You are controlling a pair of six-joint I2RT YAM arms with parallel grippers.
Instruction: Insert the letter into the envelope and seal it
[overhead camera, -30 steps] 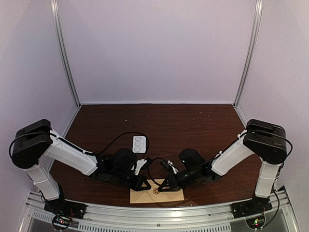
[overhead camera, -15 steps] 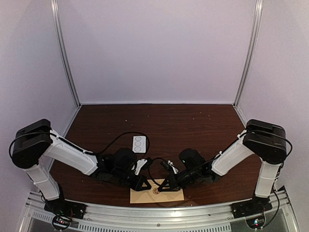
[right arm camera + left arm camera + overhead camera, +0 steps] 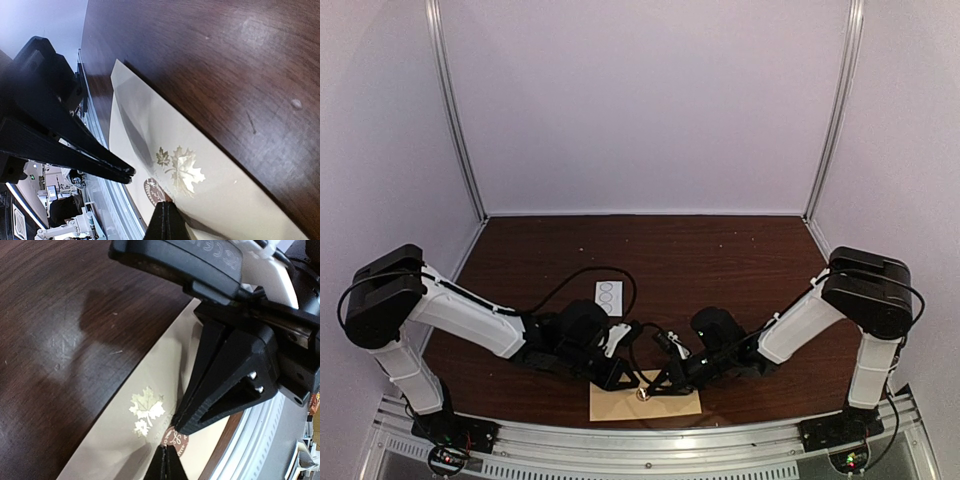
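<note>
Left gripper [image 3: 631, 384]: fingers pressed together, tips down at the round brown seal [image 3: 175, 438], nothing pinched.
Envelope [image 3: 670, 406]: tan kraft, lying flat at the near edge of the table [image 3: 720, 260], midway between the arm bases; gold maple-leaf print [image 3: 146, 410] just beside the seal.
Right gripper [image 3: 650, 388]: fingers pressed together, tips meeting the left tips at the seal.
White card [image 3: 608, 293]: farther back, well apart from the envelope, partly hidden by the left arm.
Change from a second ago: left gripper shifted right, toward the envelope's middle; right tips slightly further left; less of the white card showing; envelope in the same place.
</note>
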